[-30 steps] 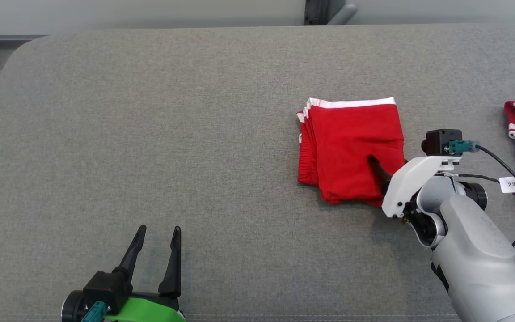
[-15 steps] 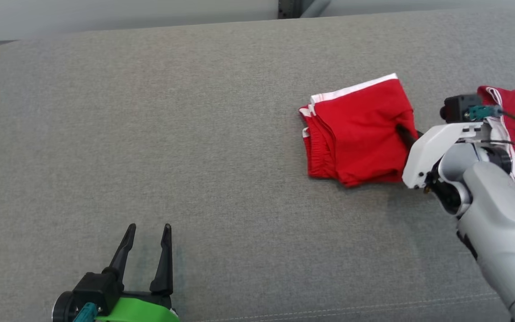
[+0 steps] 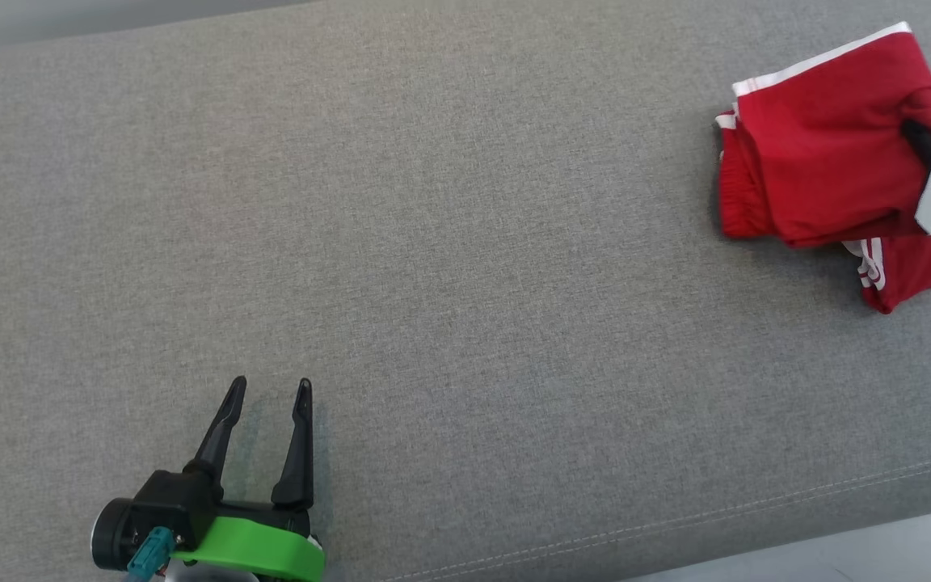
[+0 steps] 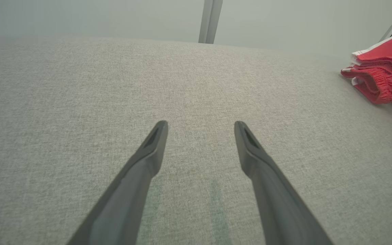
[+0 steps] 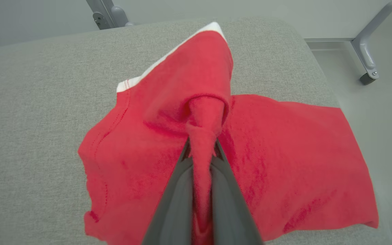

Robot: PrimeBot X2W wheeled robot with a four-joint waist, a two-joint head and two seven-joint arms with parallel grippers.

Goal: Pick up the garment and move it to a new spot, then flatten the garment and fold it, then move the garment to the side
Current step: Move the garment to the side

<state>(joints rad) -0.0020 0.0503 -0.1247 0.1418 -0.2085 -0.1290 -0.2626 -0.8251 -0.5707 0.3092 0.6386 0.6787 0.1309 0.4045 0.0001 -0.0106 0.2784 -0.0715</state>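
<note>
The garment is a folded red piece with a white band, at the far right of the grey padded surface. My right gripper is shut on a pinched fold at its right side. In the right wrist view the fingers clamp a ridge of red cloth, and the garment hangs up from the surface around the right gripper. My left gripper rests open and empty at the lower left. In the left wrist view the left gripper is spread wide, with the garment far right.
A second red garment with white stripes lies partly under the held one, also visible as the second garment. The surface's right edge drops to the floor, where a metal leg with a caster stands. The front seam runs near the floor.
My right gripper has shut on the garment and carried it to the right, over the striped garment. The head camera has turned, so the whole picture has shifted. The left gripper stays open.
</note>
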